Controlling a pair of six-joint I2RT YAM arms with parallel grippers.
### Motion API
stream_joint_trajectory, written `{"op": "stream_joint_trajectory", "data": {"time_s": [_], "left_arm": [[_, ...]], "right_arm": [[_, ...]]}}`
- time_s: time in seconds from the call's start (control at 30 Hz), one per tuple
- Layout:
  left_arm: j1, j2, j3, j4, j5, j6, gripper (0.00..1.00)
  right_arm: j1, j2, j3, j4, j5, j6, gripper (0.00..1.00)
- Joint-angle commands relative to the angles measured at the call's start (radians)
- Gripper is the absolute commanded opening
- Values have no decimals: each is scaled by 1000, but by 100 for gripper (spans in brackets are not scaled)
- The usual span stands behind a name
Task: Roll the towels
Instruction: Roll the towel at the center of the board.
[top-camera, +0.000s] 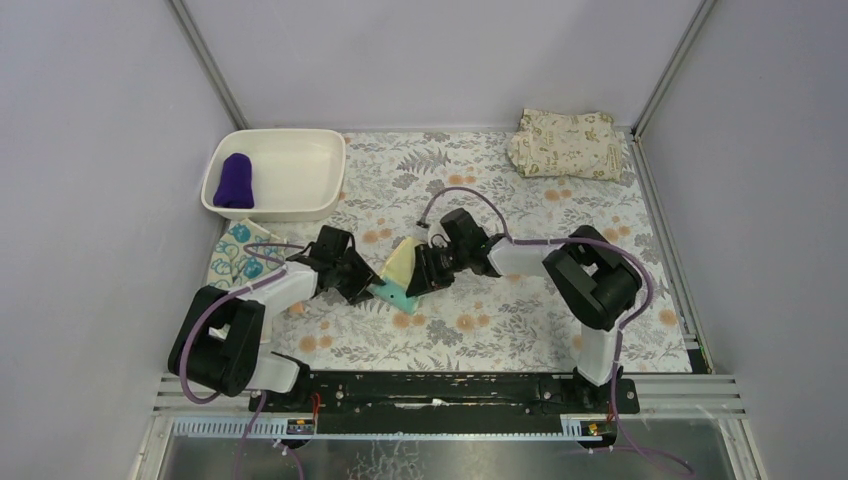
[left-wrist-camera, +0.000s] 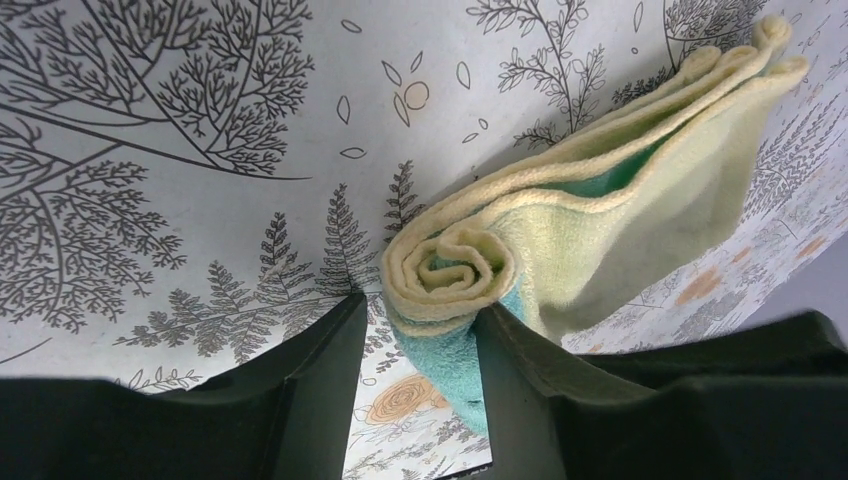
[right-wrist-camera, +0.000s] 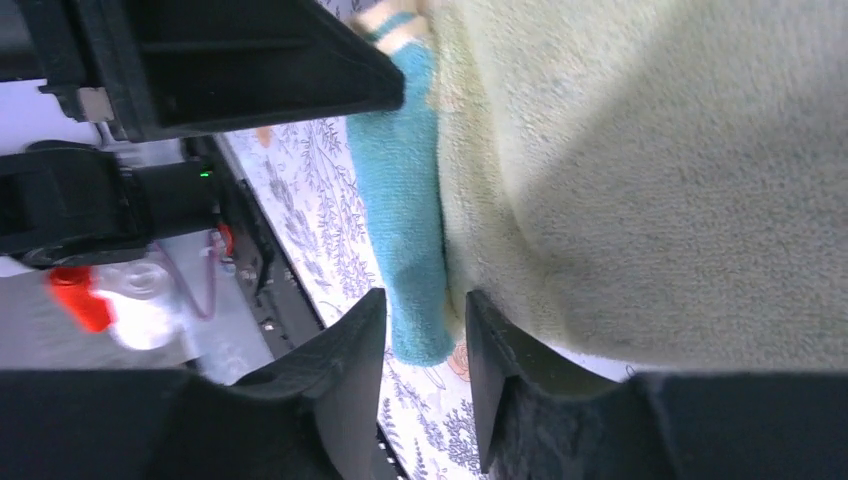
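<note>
A pale yellow towel (top-camera: 403, 262) with a teal underside stands partly rolled at the table's middle, between both grippers. Its spiral end (left-wrist-camera: 450, 270) sits between the jaws of my left gripper (left-wrist-camera: 422, 305). Those jaws are open: the right finger touches the roll and the left one stands a little off it. My right gripper (right-wrist-camera: 425, 297) is open around the towel's teal edge (right-wrist-camera: 405, 200), with the yellow cloth (right-wrist-camera: 640, 170) against its right finger. A rolled dark purple towel (top-camera: 235, 181) lies in the white bin (top-camera: 300, 195). A teal swirl-patterned towel (top-camera: 238, 255) lies flat beside the left arm.
A beige leaf-printed folded cloth (top-camera: 565, 143) lies at the back right corner. The white bin stands at the back left. Grey walls close in both sides, and the black base rail (top-camera: 440, 388) runs along the near edge.
</note>
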Motion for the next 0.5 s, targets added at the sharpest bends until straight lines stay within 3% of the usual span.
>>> {"op": "stream_joint_trajectory", "data": {"time_s": [0.0,0.2,0.33,0.47], "left_arm": [[-8,66,-37,-81,-107,26,44],[-21,87,-23,-92,-113,27,43],[-27,92,-13,-97,-112,28,43],[-30,89,-12,-103,-119,27,43]], "right_arm": [[83,-116,114,-317,265,-236,44],[245,-187,184,-456,626,-408,51],[367,-196,186,-439,832,-489,52],[443,-181,192,-397,935,-549,52]]}}
